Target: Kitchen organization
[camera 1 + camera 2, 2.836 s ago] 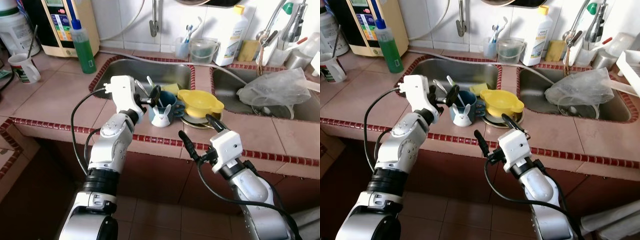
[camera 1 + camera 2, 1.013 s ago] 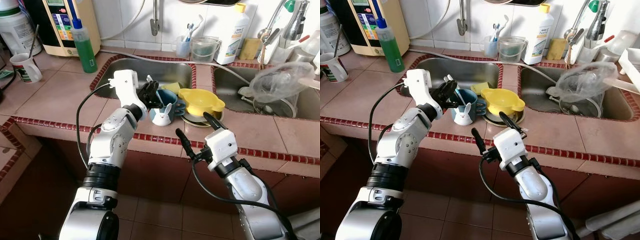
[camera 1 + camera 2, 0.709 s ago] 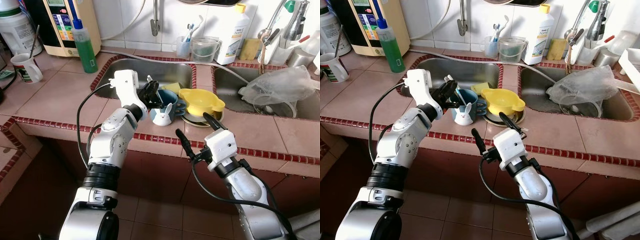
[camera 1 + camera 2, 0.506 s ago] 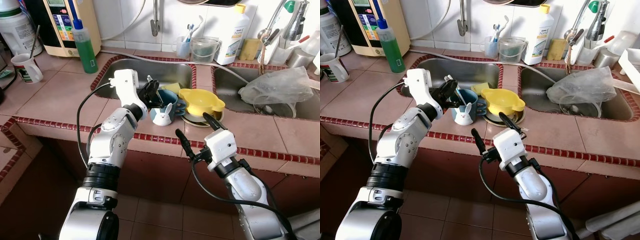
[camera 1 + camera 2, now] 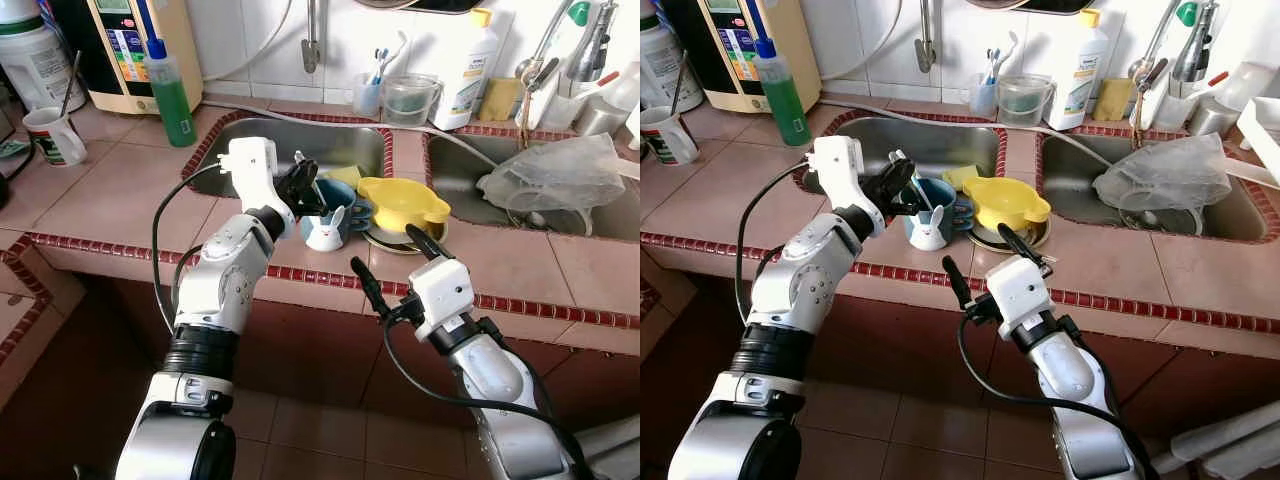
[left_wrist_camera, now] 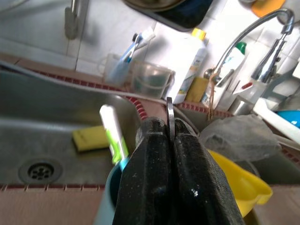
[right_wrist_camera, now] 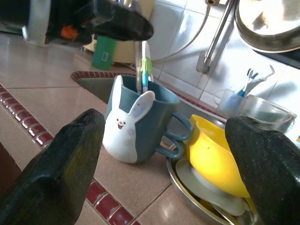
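While the left hand (image 5: pixel 303 186) is pinching a thin metal utensil handle (image 6: pixel 170 123) above the blue rabbit-faced ceramic mug (image 5: pixel 327 222) on the tiled tabletop (image 5: pixel 120 190), the right hand (image 5: pixel 389 268) is waiting wide open, with most sorting seemingly undone.

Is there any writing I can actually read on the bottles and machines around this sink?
"home": on the white bottle's label, faint.
Water dispenser panel: coloured labels, too small to read.
Green bottle: no legible text.
White mug: dark print, unreadable.
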Motion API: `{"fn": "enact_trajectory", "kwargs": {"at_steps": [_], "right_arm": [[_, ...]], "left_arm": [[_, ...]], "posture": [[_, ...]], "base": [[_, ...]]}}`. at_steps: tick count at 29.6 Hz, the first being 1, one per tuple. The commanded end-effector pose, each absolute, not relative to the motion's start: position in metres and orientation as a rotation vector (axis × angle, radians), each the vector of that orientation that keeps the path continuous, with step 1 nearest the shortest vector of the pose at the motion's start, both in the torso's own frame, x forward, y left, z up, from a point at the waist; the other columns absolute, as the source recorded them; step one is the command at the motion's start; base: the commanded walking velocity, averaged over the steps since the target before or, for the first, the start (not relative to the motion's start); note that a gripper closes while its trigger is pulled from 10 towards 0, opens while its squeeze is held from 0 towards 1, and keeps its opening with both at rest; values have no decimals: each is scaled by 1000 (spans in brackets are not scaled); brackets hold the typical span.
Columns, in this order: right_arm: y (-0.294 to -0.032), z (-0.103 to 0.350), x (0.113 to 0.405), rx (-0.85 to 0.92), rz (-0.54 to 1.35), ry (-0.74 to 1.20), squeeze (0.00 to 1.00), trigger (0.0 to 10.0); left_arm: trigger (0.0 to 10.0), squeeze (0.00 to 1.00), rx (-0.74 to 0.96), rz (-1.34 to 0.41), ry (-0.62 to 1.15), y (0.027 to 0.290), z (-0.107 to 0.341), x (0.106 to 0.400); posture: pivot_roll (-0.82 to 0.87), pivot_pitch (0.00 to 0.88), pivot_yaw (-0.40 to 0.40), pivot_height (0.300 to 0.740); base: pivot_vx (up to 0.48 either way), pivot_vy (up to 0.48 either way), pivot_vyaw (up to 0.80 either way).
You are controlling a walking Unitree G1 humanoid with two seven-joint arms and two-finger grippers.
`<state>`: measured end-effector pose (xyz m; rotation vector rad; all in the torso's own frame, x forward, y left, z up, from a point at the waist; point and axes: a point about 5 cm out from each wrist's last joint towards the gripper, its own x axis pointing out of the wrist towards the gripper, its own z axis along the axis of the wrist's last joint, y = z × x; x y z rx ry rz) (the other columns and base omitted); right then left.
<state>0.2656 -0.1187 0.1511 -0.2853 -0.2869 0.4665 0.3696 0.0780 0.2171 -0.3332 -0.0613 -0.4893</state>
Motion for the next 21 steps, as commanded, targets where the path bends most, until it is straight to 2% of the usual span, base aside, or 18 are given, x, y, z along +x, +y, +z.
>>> {"fn": "enact_trajectory", "kwargs": {"at_steps": [1, 21], "right_arm": [[-118, 153, 267, -290, 469, -298, 0, 10000], [-117, 155, 270, -286, 460, -303, 0, 10000]], "left_arm": [[10000, 0, -323, -502, -106, 77, 234, 370], [10000, 0, -348, -532, -237, 87, 287, 373]], "posture": [[-158, 12, 44, 711], [-156, 24, 51, 711]], "base": [[0, 0, 0], [0, 0, 0]]}}
